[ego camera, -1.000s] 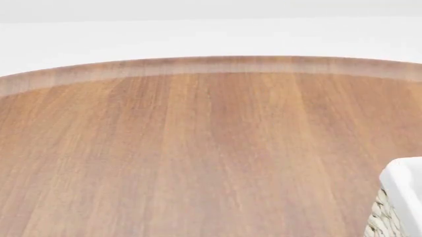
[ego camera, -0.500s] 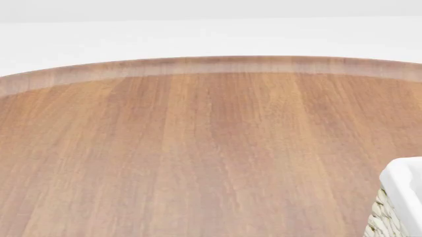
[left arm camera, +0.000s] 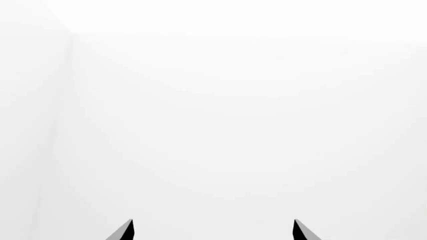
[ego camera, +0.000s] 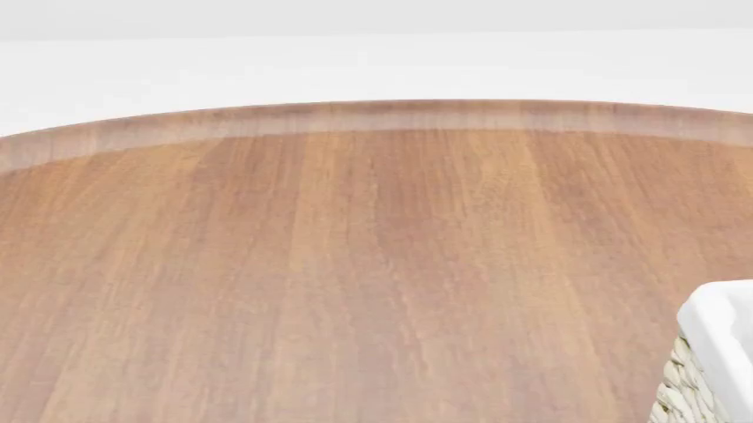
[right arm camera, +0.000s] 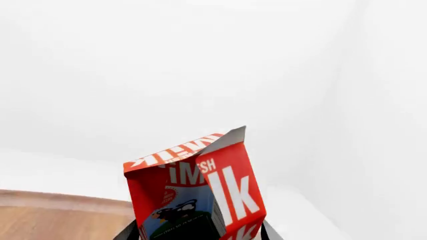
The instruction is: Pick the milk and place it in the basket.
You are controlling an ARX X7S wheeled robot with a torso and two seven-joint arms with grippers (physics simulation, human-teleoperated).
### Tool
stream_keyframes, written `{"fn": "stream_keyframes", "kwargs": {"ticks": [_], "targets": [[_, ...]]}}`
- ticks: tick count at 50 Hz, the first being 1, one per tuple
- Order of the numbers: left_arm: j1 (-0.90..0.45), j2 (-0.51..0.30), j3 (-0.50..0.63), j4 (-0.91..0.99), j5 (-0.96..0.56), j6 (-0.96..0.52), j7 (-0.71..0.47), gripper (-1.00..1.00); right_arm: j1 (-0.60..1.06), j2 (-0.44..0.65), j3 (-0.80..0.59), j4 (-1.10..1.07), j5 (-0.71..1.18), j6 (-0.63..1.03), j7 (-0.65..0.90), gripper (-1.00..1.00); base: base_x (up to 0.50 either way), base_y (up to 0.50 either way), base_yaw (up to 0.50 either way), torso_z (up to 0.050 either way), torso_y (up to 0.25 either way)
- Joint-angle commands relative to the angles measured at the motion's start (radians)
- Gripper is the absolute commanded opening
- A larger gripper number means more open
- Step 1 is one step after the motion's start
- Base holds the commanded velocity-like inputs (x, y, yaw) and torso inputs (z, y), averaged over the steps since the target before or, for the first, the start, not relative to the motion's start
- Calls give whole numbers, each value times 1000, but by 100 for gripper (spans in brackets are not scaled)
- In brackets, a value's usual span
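Observation:
In the right wrist view the milk (right arm camera: 193, 190), a gable-top carton with a red top, white lettering and a cow picture, fills the space between my right gripper's fingers. The right gripper (right arm camera: 198, 234) is shut on it and holds it in the air, with white wall behind. The left gripper (left arm camera: 212, 230) is open, its two dark fingertips (left arm camera: 127, 231) wide apart with nothing between them, facing a blank white surface. Only one corner of the basket (ego camera: 715, 322) shows at the head view's lower right: white liner over cream wicker. Neither gripper appears in the head view.
A round wooden table (ego camera: 353, 264) fills the head view, its curved far edge (ego camera: 376, 116) meeting white floor. A strip of the same table (right arm camera: 53, 220) shows beside the carton in the right wrist view.

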Motion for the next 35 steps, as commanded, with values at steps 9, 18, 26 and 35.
{"fn": "stream_keyframes", "kwargs": {"ticks": [9, 18, 26, 35], "targets": [[-8, 14, -15, -3, 11, -3, 16, 100, 74, -32, -245, 174, -140, -101, -102, -100, 0, 0, 0, 1, 1], [-16, 17, -4, -5, 14, -8, 17, 100, 158, -27, -402, 229, -189, -102, -162, -100, 0, 0, 0, 0, 1], [-13, 16, -3, -4, 16, -5, 16, 100, 98, -24, -409, 246, -203, -107, -164, -100, 0, 0, 0, 1, 1], [-7, 17, -1, -11, 20, 3, 19, 100, 63, -22, -443, 251, -212, -83, -161, -100, 0, 0, 0, 0, 1]]}}
